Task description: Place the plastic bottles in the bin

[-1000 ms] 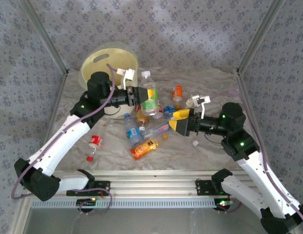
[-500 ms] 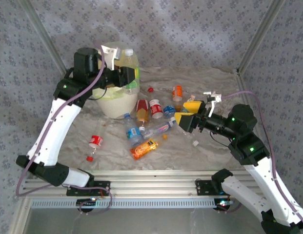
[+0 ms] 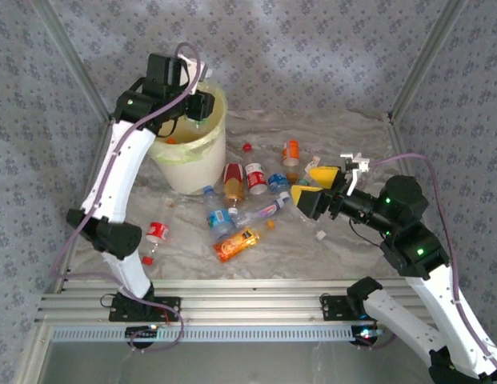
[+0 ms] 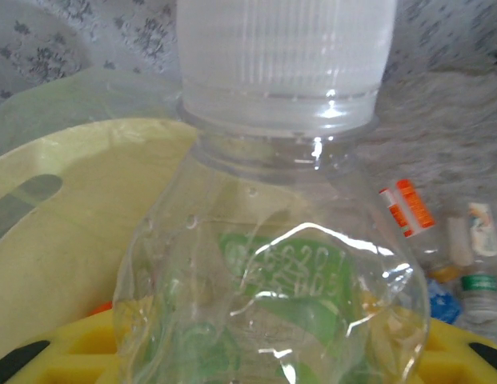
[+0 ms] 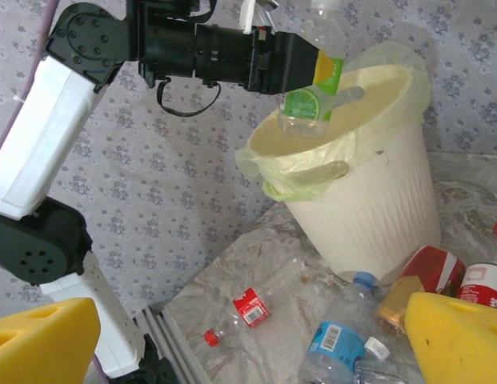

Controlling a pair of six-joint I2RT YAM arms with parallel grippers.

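Although the held plastic bottle point(image 4: 272, 264) showed a green label close to the left wrist camera, its print was too blurred to read. No brand could be made out on any other label either. A barcode was visible on the blue label of one bottle point(image 5: 332, 346) low in the right wrist view.

The left pincer point(image 3: 202, 106) pinched the green-labelled bottle by its body, white cap up, over the mouth of the bin point(image 3: 188, 156) in the upper left of the top view. A second earlier that pincer had been raised just right of the bin. Half a second earlier it was at the bin's near rim, and it had since moved across over the opening. The right pincer point(image 3: 310, 185) hung spread and empty right of the pile, hardly shifted.

One bottle was held, and about eight lay loose on the desk point(image 3: 352, 136). These included an orange-labelled one point(image 3: 290, 152), a brown one with a red label point(image 3: 233, 179), a red-and-white one point(image 3: 256, 178), an orange one point(image 3: 236, 244) and a red-labelled one point(image 3: 157, 232) apart at the left. Two red caps point(image 3: 246, 147) were on their bottles, the second point(image 3: 146, 260) at lower left.
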